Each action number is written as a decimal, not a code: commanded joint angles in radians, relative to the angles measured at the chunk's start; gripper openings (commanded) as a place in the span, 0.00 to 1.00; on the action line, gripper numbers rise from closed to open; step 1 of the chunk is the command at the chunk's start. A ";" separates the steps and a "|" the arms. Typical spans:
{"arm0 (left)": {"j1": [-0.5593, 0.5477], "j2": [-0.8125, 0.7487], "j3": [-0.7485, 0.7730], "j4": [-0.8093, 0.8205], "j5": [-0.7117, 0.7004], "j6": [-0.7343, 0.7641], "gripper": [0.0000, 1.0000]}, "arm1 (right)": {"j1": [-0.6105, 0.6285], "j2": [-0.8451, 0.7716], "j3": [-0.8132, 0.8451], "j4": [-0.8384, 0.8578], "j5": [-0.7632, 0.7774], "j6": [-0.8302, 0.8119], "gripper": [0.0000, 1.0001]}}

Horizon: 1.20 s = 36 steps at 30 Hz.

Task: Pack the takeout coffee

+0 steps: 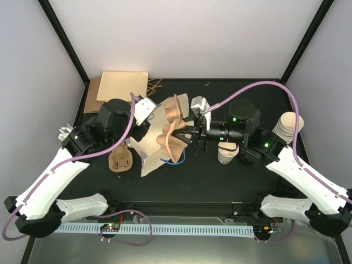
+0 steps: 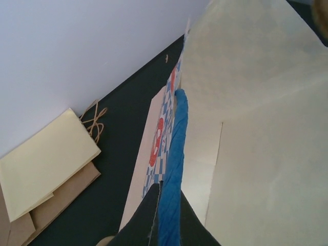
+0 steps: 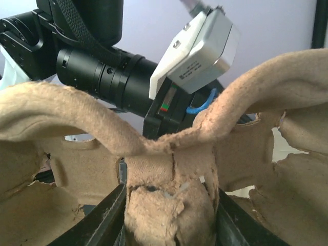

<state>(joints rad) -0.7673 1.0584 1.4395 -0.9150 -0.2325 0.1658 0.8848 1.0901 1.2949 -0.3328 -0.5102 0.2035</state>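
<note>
Nearest on the black worktop point(image 1: 209, 176): a spare pulp cup carrier point(image 1: 121, 159) left of centre, lying by itself just beside the left arm. Takeout coffee cup point(image 1: 226, 154) stands upright on the worktop right of centre, under the right arm's wrist, in no container and untouched by either claw; its top is partly hidden, so I cannot tell whether a lid is on. Mid worktop: blue-checked paper bag point(image 2: 256, 128) with red marks stands upright. Left claw point(image 2: 168, 225) is closed on the bag's blue handle point(image 2: 174, 154), lifting that edge. Right claw point(image 3: 171, 215) is clamped on the centre post of a second pulp cup carrier point(image 3: 66, 110), one finger each side, holding it over the bag just beside the left claw; cannot tell if it is inside the bag mouth. The carrier wells in view are empty. Stack of nested cream cups point(image 1: 289, 127) sits at far right. Far left corner: flat cream bag point(image 1: 124, 86) on top of a brown bag point(image 1: 92, 96).
</note>
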 commanded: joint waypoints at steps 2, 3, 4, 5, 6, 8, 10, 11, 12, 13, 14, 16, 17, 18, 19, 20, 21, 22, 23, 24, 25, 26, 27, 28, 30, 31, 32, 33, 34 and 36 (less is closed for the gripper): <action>-0.014 -0.032 0.011 0.037 0.044 0.024 0.02 | -0.004 0.032 -0.016 0.040 -0.107 0.129 0.39; -0.017 -0.032 0.011 0.041 0.050 0.024 0.02 | -0.004 0.043 -0.016 0.036 -0.112 0.136 0.39; -0.020 -0.035 0.009 0.043 0.055 0.025 0.02 | -0.003 0.049 -0.015 0.031 -0.112 0.142 0.39; -0.023 -0.037 0.009 0.045 0.058 0.026 0.02 | -0.003 0.053 -0.014 0.029 -0.111 0.151 0.39; -0.026 -0.039 0.006 0.047 0.059 0.027 0.02 | -0.003 0.058 -0.015 0.030 -0.112 0.158 0.39; -0.033 -0.044 0.002 0.050 0.059 0.031 0.02 | -0.003 0.058 -0.027 0.037 -0.114 0.178 0.39; -0.039 -0.051 -0.004 0.055 0.054 0.032 0.02 | -0.003 0.056 -0.046 0.044 -0.105 0.196 0.38; -0.041 -0.055 -0.008 0.060 0.052 0.032 0.02 | -0.003 0.057 -0.054 0.040 -0.099 0.197 0.38; -0.042 -0.058 -0.014 0.064 0.052 0.032 0.02 | -0.003 0.057 -0.061 0.034 -0.090 0.201 0.38; -0.043 -0.061 -0.018 0.067 0.052 0.032 0.02 | -0.003 0.057 -0.067 0.023 -0.077 0.198 0.38; -0.043 -0.061 -0.021 0.069 0.052 0.032 0.02 | -0.003 0.058 -0.071 0.011 -0.056 0.193 0.38; -0.045 -0.061 -0.025 0.071 0.054 0.031 0.01 | -0.003 0.063 -0.079 -0.019 -0.012 0.169 0.37; -0.047 -0.061 -0.028 0.074 0.056 0.029 0.02 | -0.004 0.066 -0.080 -0.037 0.015 0.157 0.37; -0.047 -0.060 -0.030 0.076 0.060 0.027 0.02 | -0.003 0.070 -0.078 -0.060 0.044 0.146 0.36; -0.049 -0.058 -0.031 0.079 0.066 0.025 0.01 | -0.003 0.078 -0.075 -0.081 0.076 0.135 0.36; -0.050 -0.056 -0.032 0.081 0.071 0.023 0.02 | -0.004 0.085 -0.071 -0.100 0.101 0.124 0.36; -0.051 -0.053 -0.031 0.084 0.076 0.021 0.02 | -0.003 0.091 -0.069 -0.117 0.120 0.111 0.36; -0.053 -0.051 -0.030 0.087 0.080 0.018 0.02 | -0.003 0.098 -0.067 -0.128 0.136 0.102 0.36; -0.055 -0.048 -0.030 0.089 0.085 0.016 0.02 | -0.003 0.104 -0.064 -0.141 0.150 0.093 0.36; -0.057 -0.045 -0.027 0.089 0.090 0.014 0.01 | -0.003 0.110 -0.062 -0.152 0.172 0.087 0.36; -0.060 -0.041 -0.025 0.090 0.091 0.011 0.02 | -0.002 0.116 -0.059 -0.166 0.190 0.079 0.35; -0.062 -0.038 -0.024 0.091 0.092 0.008 0.02 | -0.001 0.120 -0.057 -0.179 0.209 0.071 0.35; -0.065 -0.036 -0.024 0.094 0.092 0.004 0.01 | 0.003 0.126 -0.053 -0.193 0.237 0.062 0.35; -0.067 -0.032 -0.022 0.094 0.092 -0.001 0.01 | 0.013 0.131 -0.047 -0.208 0.271 0.051 0.35; -0.070 -0.020 -0.019 0.094 0.101 -0.009 0.02 | 0.036 0.143 -0.039 -0.229 0.349 0.025 0.35; -0.073 -0.014 -0.017 0.094 0.108 -0.011 0.02 | 0.045 0.146 -0.037 -0.235 0.386 0.016 0.35; -0.074 -0.008 -0.014 0.091 0.114 -0.013 0.02 | 0.055 0.149 -0.038 -0.237 0.423 0.008 0.36; -0.077 -0.001 -0.010 0.088 0.119 -0.016 0.02 | 0.063 0.151 -0.042 -0.237 0.460 -0.002 0.36; -0.079 0.004 -0.007 0.083 0.127 -0.016 0.01 | 0.071 0.150 -0.050 -0.230 0.498 -0.011 0.36; -0.084 0.017 0.000 0.072 0.134 -0.014 0.02 | 0.095 0.141 -0.070 -0.210 0.579 -0.034 0.36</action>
<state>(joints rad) -0.8379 1.0569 1.4048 -0.8631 -0.1368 0.1646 0.9455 1.2449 1.2243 -0.5522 -0.1318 0.2317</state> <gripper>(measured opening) 0.024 0.359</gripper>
